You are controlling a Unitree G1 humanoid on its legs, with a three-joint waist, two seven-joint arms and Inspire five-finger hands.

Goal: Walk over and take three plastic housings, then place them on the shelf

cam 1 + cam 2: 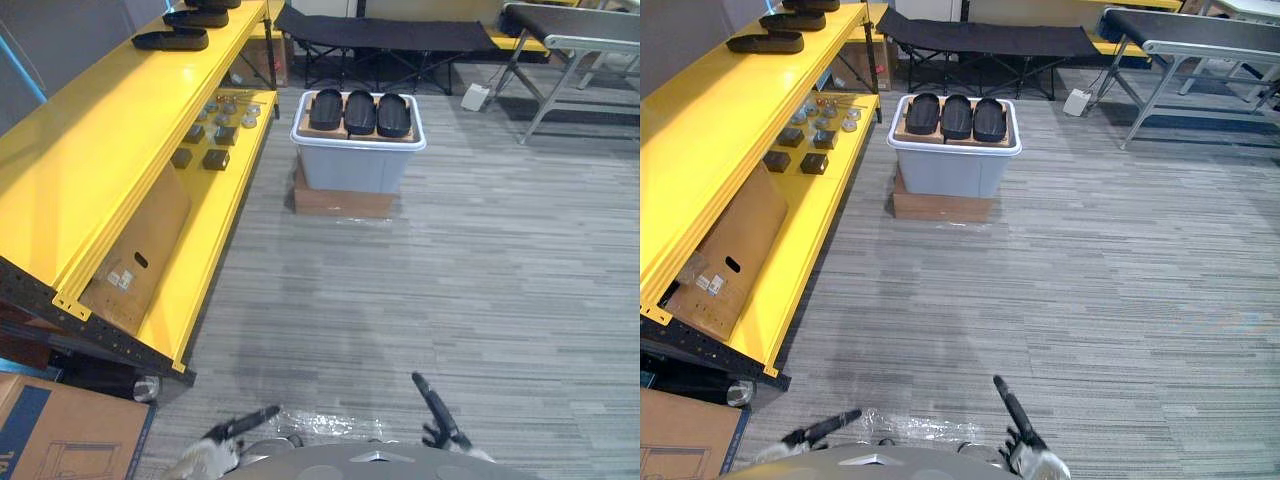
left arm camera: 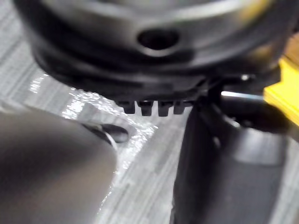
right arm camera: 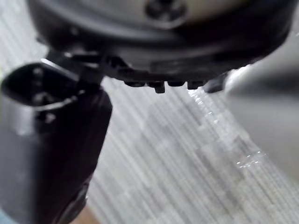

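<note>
Three black plastic housings (image 1: 360, 112) lie side by side on a cardboard sheet atop a grey bin (image 1: 355, 165), which stands on a flat brown box far ahead on the floor. The yellow shelf (image 1: 90, 150) runs along the left, and more black housings (image 1: 170, 40) rest on its top board at the far end. My left hand (image 1: 238, 427) and right hand (image 1: 437, 405) hang low at the near edge, far from the bin. Both have straight fingers and hold nothing. The left thumb (image 2: 224, 154) and right thumb (image 3: 51, 140) stand over bare carpet.
Small dark and silver parts (image 1: 215, 130) lie on the lower shelf board, with a cardboard sheet (image 1: 140, 250) leaning under the top board. A cardboard box (image 1: 60, 430) sits at near left. A black folding cot (image 1: 390, 35) and a metal-framed table (image 1: 570, 50) stand behind the bin. Grey carpet lies between.
</note>
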